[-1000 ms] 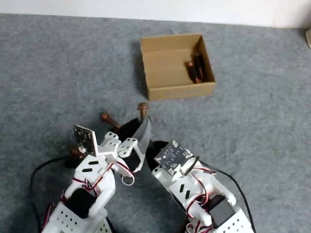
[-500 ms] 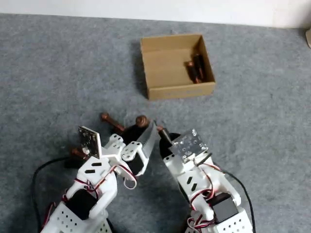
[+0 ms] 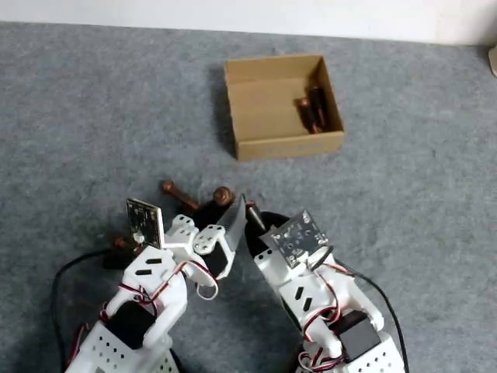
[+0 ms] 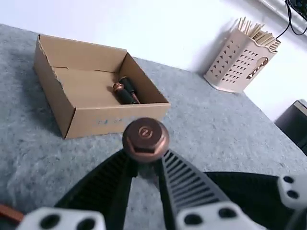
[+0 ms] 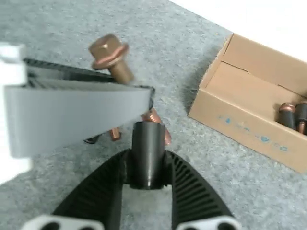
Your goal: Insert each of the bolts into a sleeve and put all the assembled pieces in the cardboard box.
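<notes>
Pinched in the left gripper [image 4: 145, 159]: a copper bolt [image 4: 145, 137], shank squeezed between the two ribbed black fingers, flanged hex head standing clear of the tips. Faces, head first, toward the camera in the left wrist view.

Clamped in the right gripper [image 5: 147, 165]: a black sleeve [image 5: 147, 143], gripped round its lower half, open end poking out past the fingertips. Lies close under the flat side of the left gripper's finger in the right wrist view, with the bolt tilted above it and the shank running behind that finger. Contact between bolt tip and sleeve mouth: impossible to tell. Sits, seen from above, just beside the bolt head, both held over the grey carpet [image 3: 404, 202] in front of the two arms.

Standing well apart from both grippers, farther up the carpet: the box, open-topped. Holds two assembled pieces [image 3: 311, 109], side by side against one side wall.

Lying loose on the carpet: one bolt [image 3: 177, 194] just beside the left gripper, another [image 3: 120, 242] partly hidden by the left arm's camera board [image 3: 144, 224].

Beyond the box in the left wrist view, against the white wall [image 4: 168, 28]: a perforated holder [image 4: 242, 62] full of wooden sticks.
</notes>
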`<move>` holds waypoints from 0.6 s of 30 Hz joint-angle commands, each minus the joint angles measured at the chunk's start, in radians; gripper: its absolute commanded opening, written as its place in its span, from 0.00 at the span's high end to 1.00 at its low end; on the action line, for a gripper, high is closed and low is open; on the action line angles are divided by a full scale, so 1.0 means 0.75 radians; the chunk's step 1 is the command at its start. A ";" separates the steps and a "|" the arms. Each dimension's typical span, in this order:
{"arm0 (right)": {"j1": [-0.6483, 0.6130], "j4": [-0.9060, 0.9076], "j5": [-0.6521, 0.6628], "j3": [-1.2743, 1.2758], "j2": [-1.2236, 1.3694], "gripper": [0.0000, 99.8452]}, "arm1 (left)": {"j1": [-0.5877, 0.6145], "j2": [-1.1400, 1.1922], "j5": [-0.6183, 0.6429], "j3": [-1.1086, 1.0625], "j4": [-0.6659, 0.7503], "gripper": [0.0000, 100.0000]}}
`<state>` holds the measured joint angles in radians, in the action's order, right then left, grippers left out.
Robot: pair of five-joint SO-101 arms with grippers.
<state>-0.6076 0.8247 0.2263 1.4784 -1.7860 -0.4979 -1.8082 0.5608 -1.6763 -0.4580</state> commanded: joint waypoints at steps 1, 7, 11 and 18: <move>-0.003 -0.044 0.047 -0.056 -0.003 1.00 | 0.111 -0.024 -0.010 -0.024 0.078 1.00; -0.001 -0.038 0.053 -0.058 -0.003 1.00 | 0.253 -0.021 -0.008 0.101 0.160 1.00; -0.007 -0.038 0.057 -0.056 -0.001 1.00 | 0.261 -0.021 0.002 0.251 0.029 1.00; -0.007 -0.038 0.057 -0.058 -0.001 1.00 | 0.034 -0.021 0.020 0.353 -0.155 1.00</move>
<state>-0.6076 0.8247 0.2555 1.4784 -1.7860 -0.4166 -1.8098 0.5700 -1.4937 -0.5669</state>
